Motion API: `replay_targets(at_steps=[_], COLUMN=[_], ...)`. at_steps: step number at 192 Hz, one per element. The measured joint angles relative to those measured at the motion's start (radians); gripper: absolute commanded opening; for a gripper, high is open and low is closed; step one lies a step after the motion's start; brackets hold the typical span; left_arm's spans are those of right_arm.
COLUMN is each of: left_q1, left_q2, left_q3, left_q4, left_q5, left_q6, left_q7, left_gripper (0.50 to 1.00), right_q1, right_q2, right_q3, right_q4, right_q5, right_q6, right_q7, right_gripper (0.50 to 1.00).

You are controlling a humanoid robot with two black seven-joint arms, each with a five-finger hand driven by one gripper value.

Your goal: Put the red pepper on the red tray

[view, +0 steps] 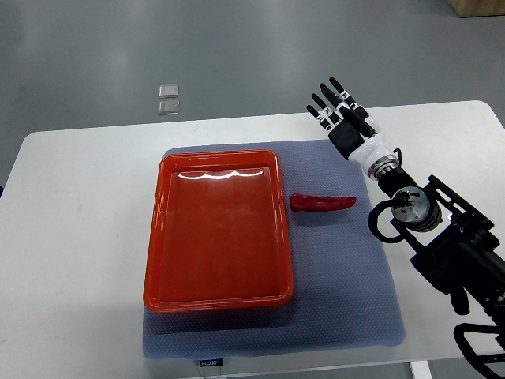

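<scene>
A grey mat [347, 292] covers the white table [71, 237]; right hand [341, 110] hovers, fingers released.

A blue-grey mat [347, 284] covers the white table [79, 237]; two small clear squares [169, 99] lie on the floor

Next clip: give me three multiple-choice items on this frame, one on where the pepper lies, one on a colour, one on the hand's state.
1. The pepper lies:
A. in the tray
B. on the mat right of the tray
C. in the right hand

2. The mat is:
A. blue-grey
B. green
C. yellow

3. The right hand is:
A. shut on the pepper
B. open, holding nothing
C. pressed flat in the tray

Answers:
1 B, it rests on the mat beside the tray.
2 A, blue-grey against the white table.
3 B, its fingers are spread, beyond the pepper.
</scene>
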Motion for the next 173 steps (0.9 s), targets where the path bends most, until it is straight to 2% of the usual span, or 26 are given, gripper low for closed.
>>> replay_targets(at_steps=[64,95,115,141,173], left_q1=[0.000,0.000,0.000,0.000,0.000], left_q2=[0.000,0.000,0.000,0.000,0.000], left_q3=[0.002,0.001,0.000,0.000,0.000], left_q4=[-0.004,-0.003,-0.002,-0.001,-0.001], left_q5=[0.003,0.003,0.003,0.002,0.001], left_q6=[0.000,0.000,0.000,0.000,0.000], left_q7=[-0.001,-0.001,-0.001,-0.001,0.000], left_gripper=[1.000,1.000,1.000,1.000,1.000], right_q1=[0.011,0.051,0.100,0.206,0.327], right_q2=[-0.024,-0.058,-0.138,-0.281,-0.411], right_q3=[-0.022,-0.081,-0.211,-0.487,-0.725], right_q4=[0.006,0.016,0.057,0.151,0.220], right_q5=[-0.033,-0.227,-0.472,-0.772,-0.882], right_q6=[0.004,0.055,0.094,0.104,0.098], right_q7=[-0.007,-0.018,-0.039,-0.054,-0.062], right_gripper=[0.913,0.913,0.913,0.913,0.913])
